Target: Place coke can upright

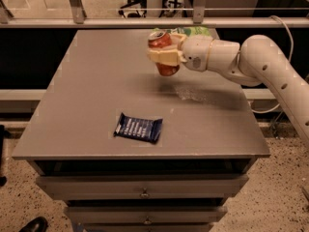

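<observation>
1. We log the coke can: held over the far edge of the tabletop, slightly tilted; we judge it light, thin-walled, slick, easily dented.
2. The gripper: clenched across the can's middle, the sound hold.

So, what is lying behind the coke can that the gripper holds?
Behind the coke can, held by the gripper over the far part of the table, lies a green snack bag. Only its upper edge shows; can and gripper cover the rest.
</observation>
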